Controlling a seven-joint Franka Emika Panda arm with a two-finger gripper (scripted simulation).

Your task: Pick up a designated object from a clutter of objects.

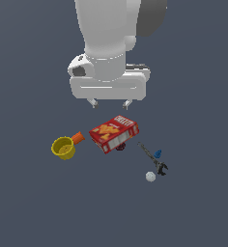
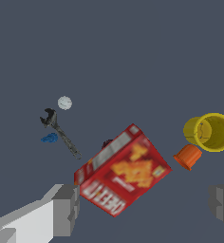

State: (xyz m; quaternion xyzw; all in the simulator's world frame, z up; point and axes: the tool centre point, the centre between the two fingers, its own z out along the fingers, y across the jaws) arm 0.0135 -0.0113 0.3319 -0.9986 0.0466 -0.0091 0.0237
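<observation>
The tiny white ball (image 1: 150, 176) lies on the grey floor toward the exterior view's right, just beside the head of the dark slim wrench (image 1: 151, 157). It also shows in the wrist view (image 2: 64, 102), next to the wrench (image 2: 60, 132). My gripper (image 1: 109, 102) hangs open and empty high above the scene, over the red cracker box (image 1: 114, 133), well away from the ball. In the wrist view its fingers (image 2: 66, 209) stand wide apart on either side of the box (image 2: 122, 170).
A yellow cup (image 1: 64, 147) with a small orange thing beside it lies toward the exterior view's left of the box. A tiny blue piece (image 1: 158, 153) sits by the wrench. A small dark red thing (image 1: 120, 147) peeks out beside the box.
</observation>
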